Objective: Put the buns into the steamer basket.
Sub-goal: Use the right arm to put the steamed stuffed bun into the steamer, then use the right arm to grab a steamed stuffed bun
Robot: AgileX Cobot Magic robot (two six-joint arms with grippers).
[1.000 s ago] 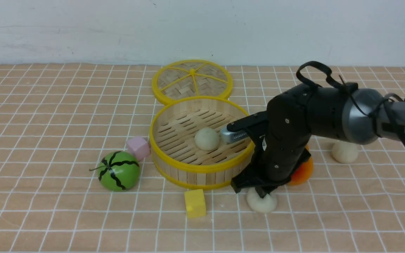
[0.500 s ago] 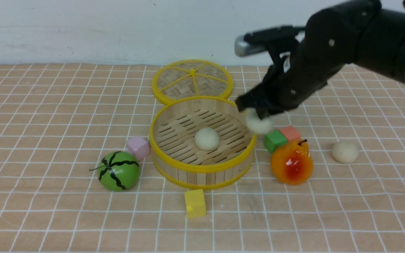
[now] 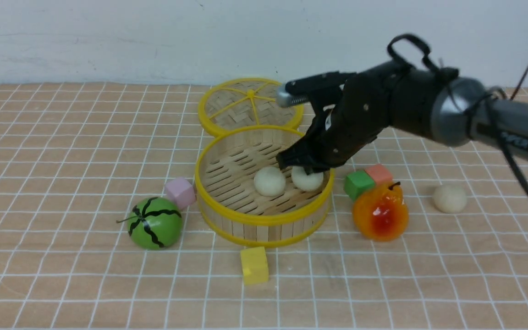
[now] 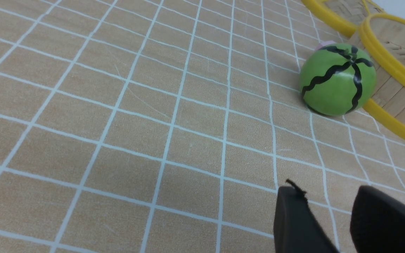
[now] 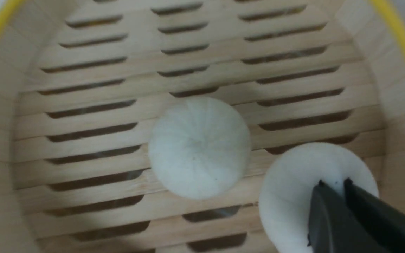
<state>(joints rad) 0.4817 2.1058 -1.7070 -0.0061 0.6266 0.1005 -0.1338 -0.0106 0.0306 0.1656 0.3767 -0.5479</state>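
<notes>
Moved: right gripper (image 3: 306, 170) has carried its bun (image 3: 308, 180) into the steamer basket (image 3: 264, 221)
Right grip: pinched on that bun
Left: left gripper (image 4: 325, 196) jaws apart, empty
Writing: arm lettering (image 3: 516, 143) blurred, unreadable

Your right arm (image 3: 429, 110) stretched in from the right, wrist bent downward, your right gripper (image 3: 307, 170) pointing down, jaws pinched together on a bun (image 3: 308, 180), your left gripper (image 4: 325, 192) hovering low, fingers (image 4: 294, 218) apart

Green melon toy (image 4: 338, 80) just beside steamer basket (image 4: 399, 102) wall; left fingers (image 4: 294, 221) apart over checked cloth (image 4: 118, 140)
</notes>
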